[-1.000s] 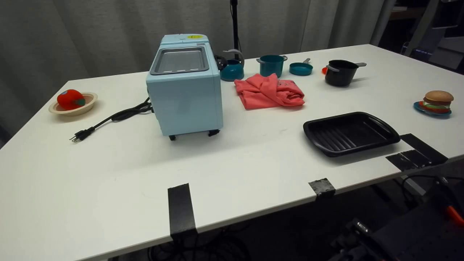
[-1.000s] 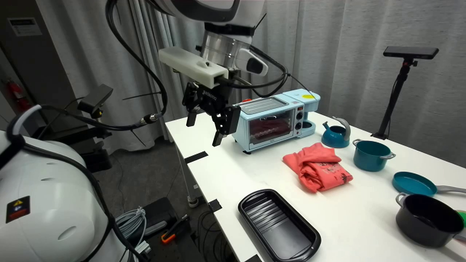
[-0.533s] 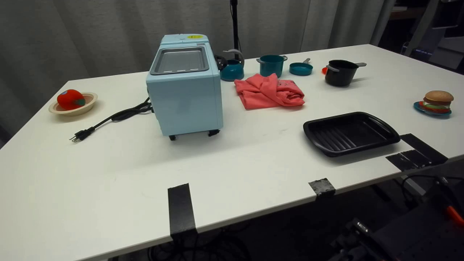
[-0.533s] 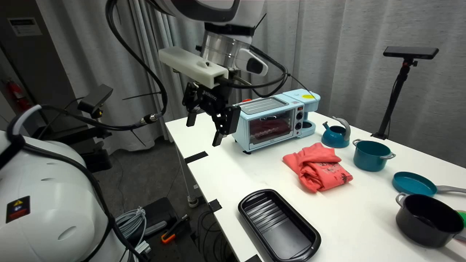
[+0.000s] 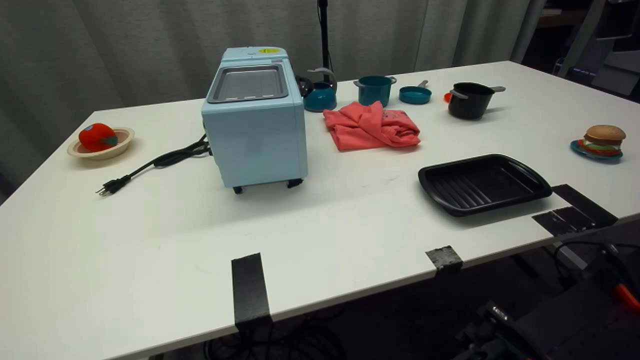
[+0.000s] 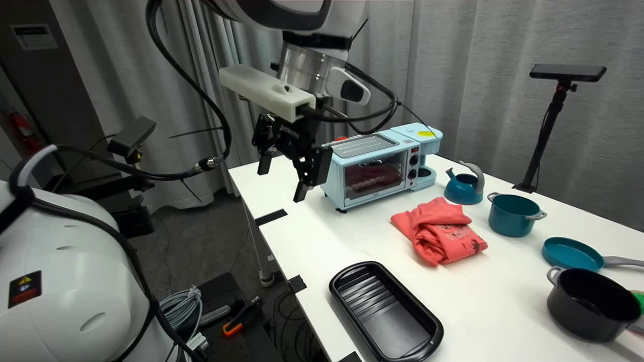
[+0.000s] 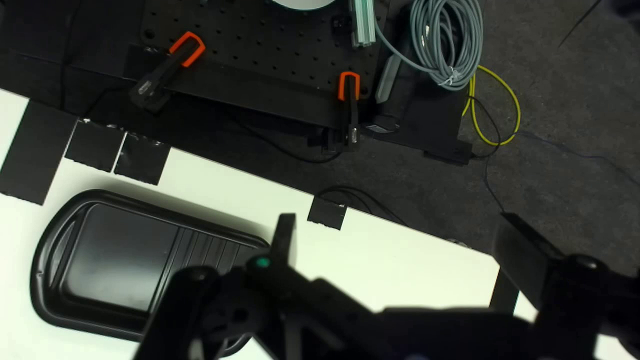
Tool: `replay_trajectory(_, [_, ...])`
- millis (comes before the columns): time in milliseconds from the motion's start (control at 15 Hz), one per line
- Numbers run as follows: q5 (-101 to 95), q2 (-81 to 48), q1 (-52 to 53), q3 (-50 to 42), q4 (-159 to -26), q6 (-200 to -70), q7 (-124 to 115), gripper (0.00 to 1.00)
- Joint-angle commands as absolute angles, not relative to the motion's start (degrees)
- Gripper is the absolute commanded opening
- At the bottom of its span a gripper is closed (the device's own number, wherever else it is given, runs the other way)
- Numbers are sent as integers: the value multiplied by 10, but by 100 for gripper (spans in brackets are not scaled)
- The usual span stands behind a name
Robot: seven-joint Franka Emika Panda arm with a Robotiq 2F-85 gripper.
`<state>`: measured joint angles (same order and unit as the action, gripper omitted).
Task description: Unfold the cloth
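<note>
Cloth: crumpled, right of oven; I see it only in both exterior views;
Gripper: spread wide, holding nothing; my wrist view shows tray, left

The cloth is coral with some dark print, the oven light blue.
</note>
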<state>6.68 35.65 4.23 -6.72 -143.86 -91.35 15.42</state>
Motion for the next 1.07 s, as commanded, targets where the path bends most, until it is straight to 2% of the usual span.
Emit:
replay_trajectory(0, [70,353,34,-61,-1436,-914,161,100])
replay_trajectory(533, [59,300,25,-68,-1365,-970,169,100])
replay_trajectory(1000, [36,224,17,-73,-1293,-1097,195,100])
